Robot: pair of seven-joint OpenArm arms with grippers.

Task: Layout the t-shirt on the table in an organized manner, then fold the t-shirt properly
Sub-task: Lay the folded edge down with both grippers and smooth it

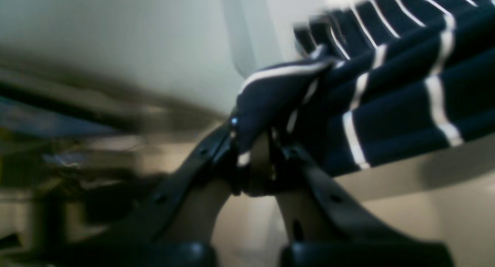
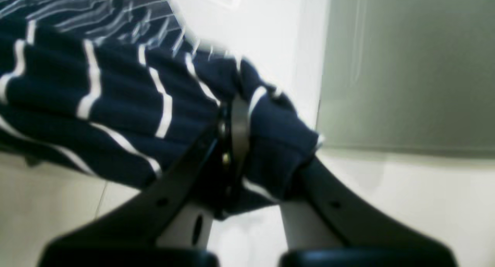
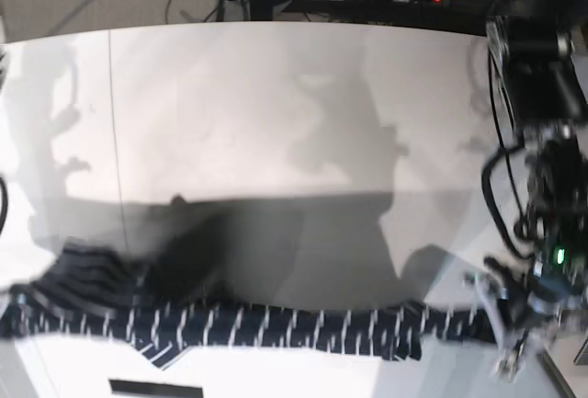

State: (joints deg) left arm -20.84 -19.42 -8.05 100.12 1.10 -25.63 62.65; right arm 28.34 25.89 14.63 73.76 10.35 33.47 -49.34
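Both claws, left claw (image 1: 255, 158) and right claw (image 2: 236, 143), clamp the soft, limp t-shirt (image 3: 276, 329), stretched from three to nine o'clock above the worktop (image 3: 276, 122); corners suit gripping.

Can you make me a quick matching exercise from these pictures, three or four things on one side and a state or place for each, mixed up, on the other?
Column one:
1. left tool
2. right tool
3. t-shirt
4. table

Column two:
A. white, bare across its far half
B. stretched in a long striped band between the two arms
C. shut on the shirt at the base view's right end
D. shut on the shirt at the base view's left end

Pairs: 1-C, 2-D, 3-B, 4-A
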